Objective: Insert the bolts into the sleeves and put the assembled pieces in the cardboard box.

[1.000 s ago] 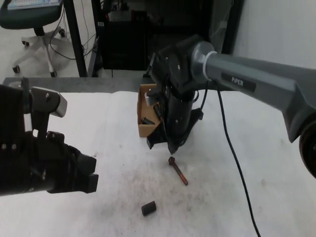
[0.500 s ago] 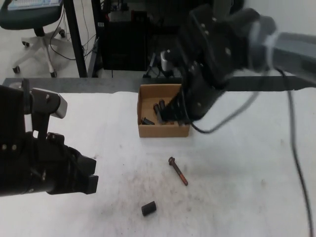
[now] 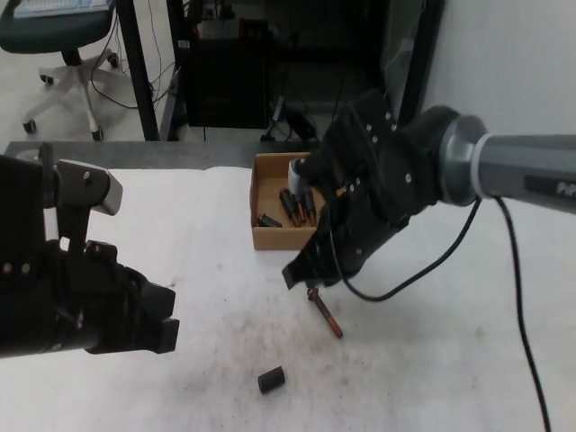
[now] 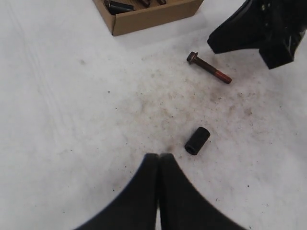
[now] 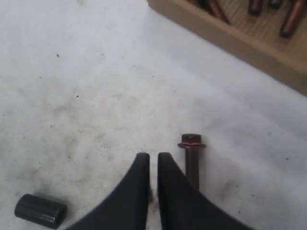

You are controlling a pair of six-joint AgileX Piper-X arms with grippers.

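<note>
Bolt (image 3: pixel 324 313) lies loose on bench (image 3: pixel 450 360), sleeve (image 3: pixel 271 379) at its seven o'clock, cardboard box (image 3: pixel 270 238) at twelve; right gripper (image 5: pixel 153 160), jaws nearly closed and empty, beside bolt head, seemingly poised for pickup; left gripper (image 4: pixel 159 157), jaws together, empty, near sleeve.

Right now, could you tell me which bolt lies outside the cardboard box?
The lone bolt on the white bench, just beside the right gripper; the other bolts all lie inside the cardboard box.
</note>
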